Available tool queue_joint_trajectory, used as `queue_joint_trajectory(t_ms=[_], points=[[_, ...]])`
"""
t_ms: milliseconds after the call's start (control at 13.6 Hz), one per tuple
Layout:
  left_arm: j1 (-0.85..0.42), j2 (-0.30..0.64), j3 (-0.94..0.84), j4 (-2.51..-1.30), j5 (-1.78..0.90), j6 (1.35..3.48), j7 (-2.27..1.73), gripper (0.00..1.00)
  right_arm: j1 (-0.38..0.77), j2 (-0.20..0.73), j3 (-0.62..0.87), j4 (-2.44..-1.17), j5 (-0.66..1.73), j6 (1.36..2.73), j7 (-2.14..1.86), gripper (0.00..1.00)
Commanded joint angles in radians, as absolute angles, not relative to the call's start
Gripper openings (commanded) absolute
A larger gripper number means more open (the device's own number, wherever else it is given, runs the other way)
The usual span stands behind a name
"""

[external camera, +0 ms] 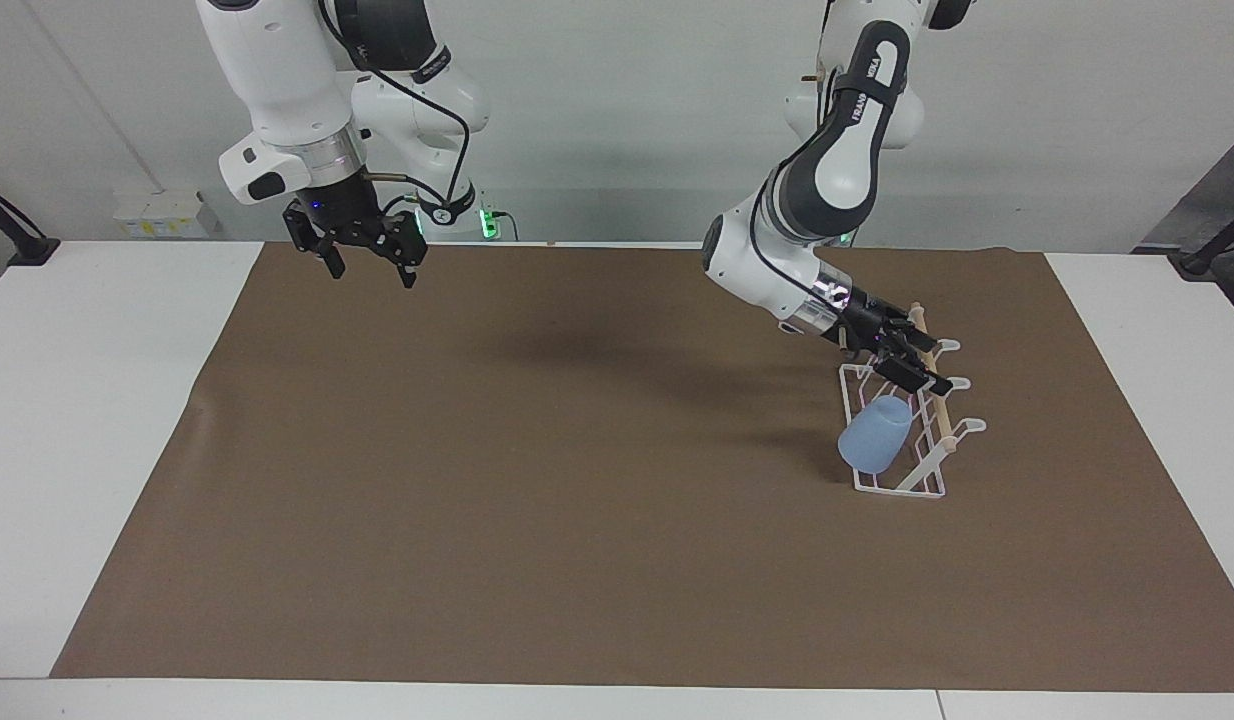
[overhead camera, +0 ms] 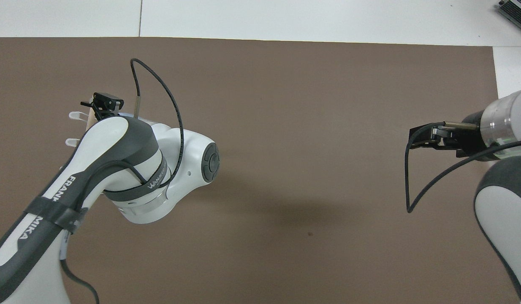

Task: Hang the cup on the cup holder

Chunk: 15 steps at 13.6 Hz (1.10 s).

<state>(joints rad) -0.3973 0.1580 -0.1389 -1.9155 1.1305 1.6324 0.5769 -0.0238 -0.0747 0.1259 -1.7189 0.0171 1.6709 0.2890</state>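
Cup (external camera: 876, 435) hung mouth-down on cup holder (external camera: 902, 487), toward left arm's end of mat (external camera: 537, 480). Left gripper (external camera: 902, 358) spread wide, empty, just above cup. Right gripper (external camera: 369, 265) open, empty, waiting over mat's edge.

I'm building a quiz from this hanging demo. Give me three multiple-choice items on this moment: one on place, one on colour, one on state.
1. Where is the cup?
A. on the cup holder, toward the left arm's end of the table
B. in the right gripper
C. on the bare table

2. The cup is
A. red
B. light blue
C. white

3. The left gripper is
A. shut on the cup
B. open, above the cup
C. resting on the mat

Key: 1 A, it sits on the rack's prongs. 2 B, plainly pale blue. 3 B, its fingers stand clear of the cup.
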Motion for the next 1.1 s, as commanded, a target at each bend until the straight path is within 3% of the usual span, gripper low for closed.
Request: queue_joint_trajectory(t_ms=[0, 294, 662, 1029], points=[[-0.377, 0.101, -0.127, -1.878, 0.976, 1.615, 0.430, 1.00, -0.041, -0.095, 0.140, -1.740, 0.018, 1.669, 0.282, 1.00], [-0.322, 0.091, -0.124, -1.792, 0.757, 1.571, 0.373, 1.00, -0.043, -0.095, 0.140, -1.740, 0.018, 1.669, 0.282, 1.00], [-0.105, -0.009, -0.123, -1.770, 0.335, 1.612, 0.376, 1.00, -0.043, -0.095, 0.140, -1.740, 0.020, 1.669, 0.282, 1.00], [-0.029, -0.092, -0.120, -1.721, 0.136, 1.595, 0.322, 1.00, -0.041, -0.095, 0.140, -1.740, 0.018, 1.669, 0.282, 1.00]])
